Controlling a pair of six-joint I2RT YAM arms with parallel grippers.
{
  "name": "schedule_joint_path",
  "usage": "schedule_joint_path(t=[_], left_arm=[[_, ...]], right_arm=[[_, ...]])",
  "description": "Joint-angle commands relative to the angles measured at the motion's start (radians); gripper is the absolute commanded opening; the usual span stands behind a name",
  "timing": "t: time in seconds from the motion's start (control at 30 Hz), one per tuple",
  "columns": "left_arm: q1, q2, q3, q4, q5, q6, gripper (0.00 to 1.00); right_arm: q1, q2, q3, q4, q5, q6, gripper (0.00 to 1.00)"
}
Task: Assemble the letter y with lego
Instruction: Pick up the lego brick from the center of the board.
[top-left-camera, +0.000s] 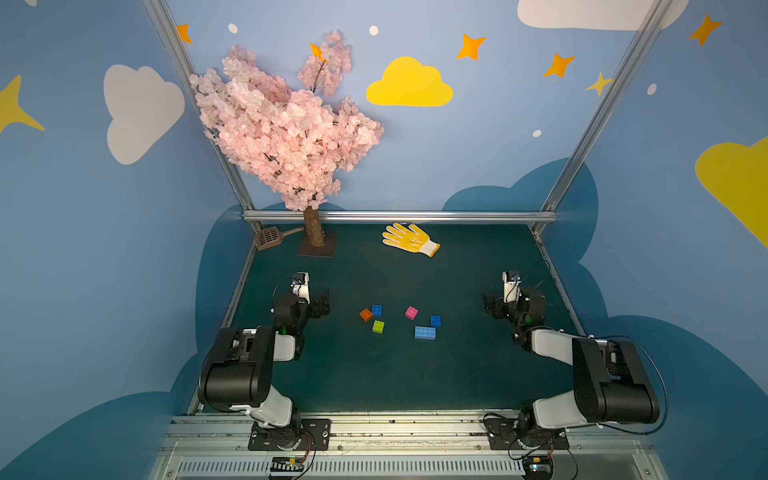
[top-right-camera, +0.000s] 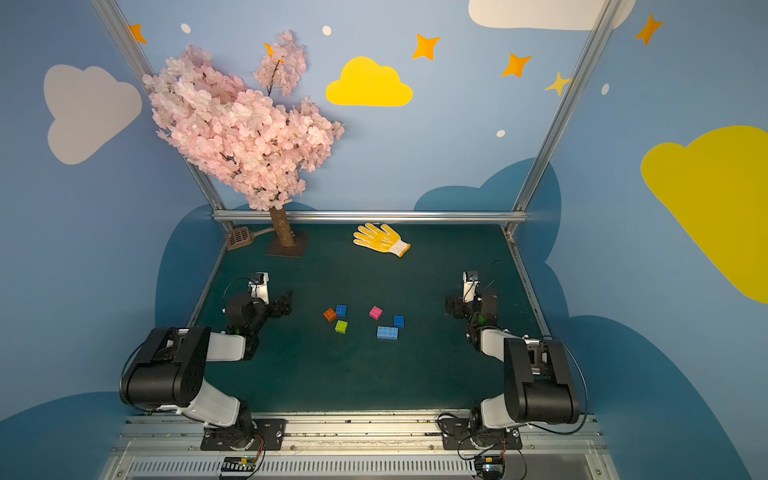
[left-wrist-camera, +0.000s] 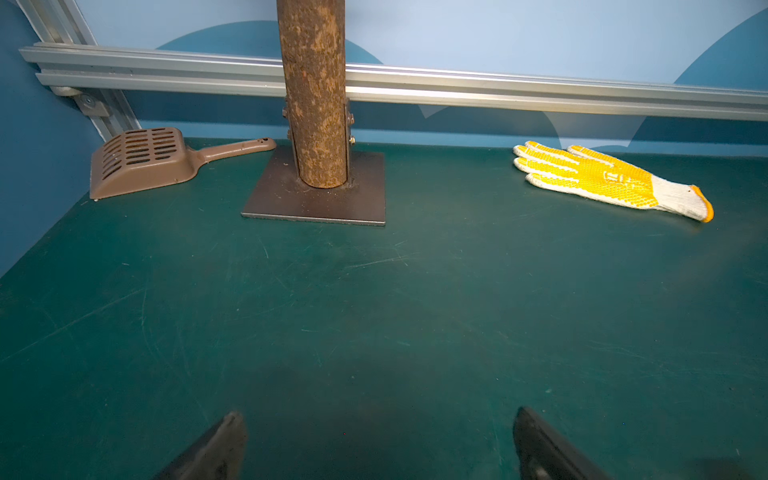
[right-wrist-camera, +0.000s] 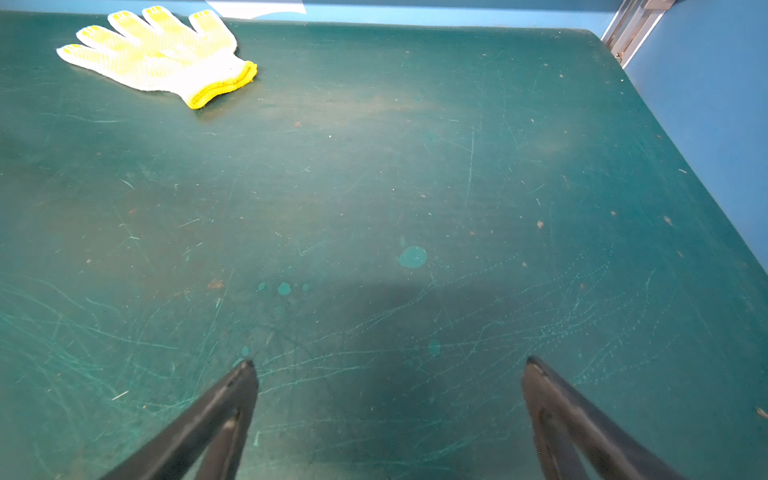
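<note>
Six small loose studded plastic lego bricks on the dark green counter, between left claw and right claw, apart from both, each claw spread wide and empty

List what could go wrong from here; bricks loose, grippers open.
1. The orange brick and a dark blue brick sit almost touching, the lime green brick close by: wide jaws reaching for one may knock a neighbour.
2. Neither wrist view shows a brick; left gripper and right gripper point toward the back of the counter, so approach likely leans on top views alone.
</note>
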Motion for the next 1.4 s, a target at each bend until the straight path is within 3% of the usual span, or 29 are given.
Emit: schedule_joint_path(t=[0.0,0.27,0.37,0.47,0.53,0.73,0.93,1.1,1.2,1.37], left_arm=[[0.006,0.005,0.014,-0.008,0.014,0.013,1.00],[0.010,0.006,0.014,-0.011,0.018,0.011,1.00],[-0.002,-0.021,0.008,-0.013,-0.089,-0.016,1.00],[-0.020,-0.141,0.053,-0.194,-0.203,-0.028,1.00],[-0.028,-0.210,0.109,-0.333,-0.247,-0.033,1.00],[-0.068,-0.318,0.304,-0.630,-0.264,-0.064,1.00],[-0.095,-0.281,0.567,-1.041,-0.082,-0.105,1.00],[-0.094,-0.095,0.845,-1.454,0.160,-0.115,1.00],[-0.095,0.007,0.954,-1.576,0.275,-0.123,1.00],[-0.086,0.036,0.997,-1.573,0.384,-0.150,1.00]], right_arm=[[0.001,0.013,0.020,0.025,0.000,0.010,0.98],[-0.002,0.012,0.020,0.026,-0.009,0.011,0.96],[-0.004,0.000,0.021,0.033,0.008,0.018,0.95],[-0.004,-0.046,0.068,-0.076,0.073,0.072,0.95],[0.001,-0.078,0.122,-0.209,0.049,0.043,0.94],[0.070,-0.142,0.271,-0.431,0.120,0.086,0.89],[0.193,-0.131,0.410,-0.599,0.114,0.164,0.88],[0.335,-0.063,0.544,-0.736,0.117,0.212,0.89],[0.412,-0.009,0.612,-0.799,0.145,0.242,0.94],[0.512,0.124,0.761,-0.936,0.206,0.313,0.98]])
